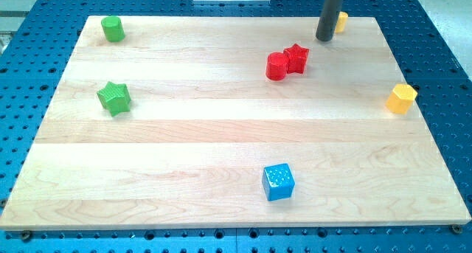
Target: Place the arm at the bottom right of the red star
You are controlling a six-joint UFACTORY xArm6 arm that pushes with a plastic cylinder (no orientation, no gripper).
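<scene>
My tip (324,39) rests on the wooden worktop (221,142) near the view's top, to the upper right of the red star (297,57) and apart from it. The rig carries no gripper, only the dark rod, so there is nothing to open or close and nothing is held.

The red star sits in the upper middle-right part of the board. It touches a red cylinder (276,66) on its left side. Just behind the rod, at the top edge, a small yellow block (342,21) shows partly; its shape cannot be made out.

As I judge it, the approach step is in hand and the task is not yet done: the tip stands above and to the right of the star, while the goal spot lies below and to the right of it. The next move calls for sliding the tip toward the view's bottom, keeping to the right of the star so that it does not knock the star or the cylinder beside it. The way down looks free of blocks.

Other blocks lie well apart: a green cylinder (113,29) at the top left, a green star (114,97) on the left, a yellow block (401,98) at the right edge, and a blue cube (278,181) near the bottom.

No brand, label or writing can be read anywhere.
</scene>
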